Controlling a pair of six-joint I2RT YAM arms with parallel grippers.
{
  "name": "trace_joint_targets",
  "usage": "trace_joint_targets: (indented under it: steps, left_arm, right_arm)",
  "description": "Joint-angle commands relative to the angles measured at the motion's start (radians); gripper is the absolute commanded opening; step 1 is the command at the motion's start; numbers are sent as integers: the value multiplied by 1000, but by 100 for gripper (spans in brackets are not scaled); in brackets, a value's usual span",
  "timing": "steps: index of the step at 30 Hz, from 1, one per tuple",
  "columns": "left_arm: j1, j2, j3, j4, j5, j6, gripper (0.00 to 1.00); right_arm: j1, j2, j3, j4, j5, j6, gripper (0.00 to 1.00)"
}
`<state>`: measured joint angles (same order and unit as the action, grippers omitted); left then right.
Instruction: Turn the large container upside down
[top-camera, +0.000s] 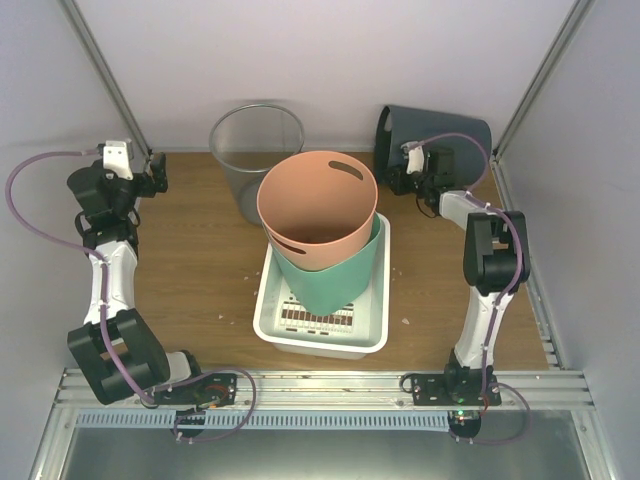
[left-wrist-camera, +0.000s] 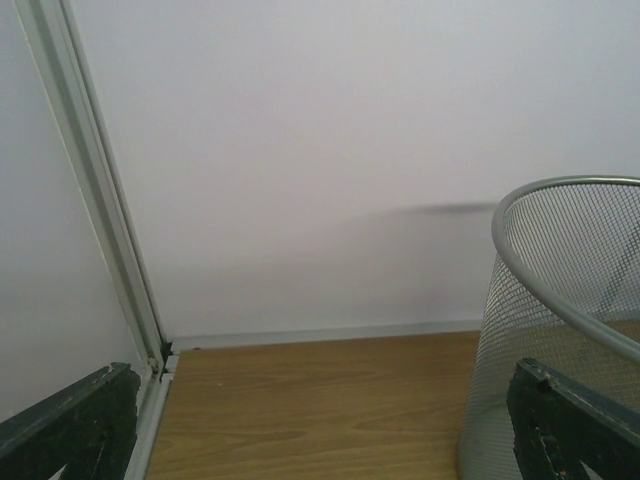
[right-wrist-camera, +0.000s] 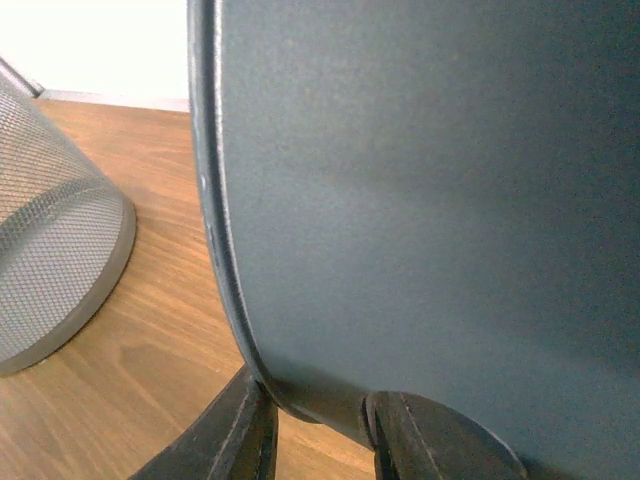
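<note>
1. Left gripper (top-camera: 157, 176): far left of the table (top-camera: 200, 260), near the back wall. Jaws spread wide, nothing between them; its wrist view shows only bare wood, the wall and the side of the mesh bin.

2. Mesh bin (top-camera: 255, 150): silver wire, upright, mouth up. It stands at the back, left of centre, just behind the orange bucket.

3. Orange bucket (top-camera: 330, 250): upright and leaning a little, with slot handles near the rim. It is nested inside the green bucket.

4. Green bucket (top-camera: 330, 285): only its lower wall shows below the orange one. It sits in the white tray.

5. White tray (top-camera: 372, 320): rectangular, at the table's centre and towards the near edge. Its floor has slots that show the brown wood beneath.

6. Grey bin (top-camera: 440, 125): the large container, dark, at the back right corner. It is tipped on its side with the mouth facing left, towards the mesh bin. Whether its lower edge touches the wood cannot be told.

7. Right gripper (right-wrist-camera: 318, 425): at the bin's mouth, low on the rim. Jaws are pinched narrow on the rim, one finger (right-wrist-camera: 240, 435) outside the lip and the other in the handle slot.
</note>
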<state>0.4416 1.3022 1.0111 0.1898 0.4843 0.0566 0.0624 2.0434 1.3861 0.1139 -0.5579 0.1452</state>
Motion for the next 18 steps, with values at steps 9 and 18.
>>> trace_joint_targets:
  steps: [9,18]
  left_arm:
    - [8,-32,14,22,-7,7,99]
    - [8,-28,9,29,-7,7,99]
  right_arm:
    - [57,-119,11,-125,224,-99,1]
    - [78,-187,-3,-206,338,-142,1]
